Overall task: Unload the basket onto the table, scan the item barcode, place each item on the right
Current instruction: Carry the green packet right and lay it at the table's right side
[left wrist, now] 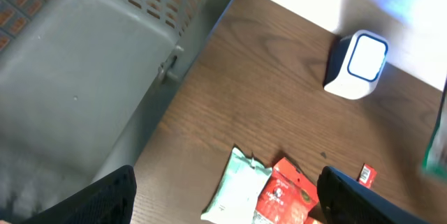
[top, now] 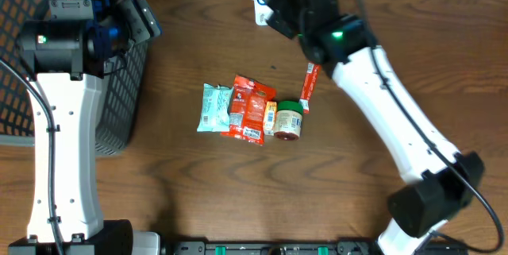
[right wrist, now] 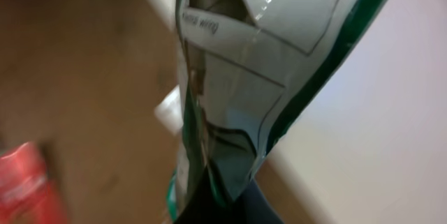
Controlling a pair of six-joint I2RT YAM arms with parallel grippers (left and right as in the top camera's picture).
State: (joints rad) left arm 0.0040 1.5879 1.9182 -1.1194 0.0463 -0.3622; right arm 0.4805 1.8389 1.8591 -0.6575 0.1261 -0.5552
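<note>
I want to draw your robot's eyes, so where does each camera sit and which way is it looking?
Overhead: above the table, looking straight down; left arm and right arm both show.
Left wrist: on the left arm by the basket, facing the scanner across the table; its two dark fingers show, spread apart.
Right wrist: on the right arm, pressed close to a green-edged packet pinched in its fingers.
Shared: overhead and left wrist both see the teal packet and red packet.
</note>
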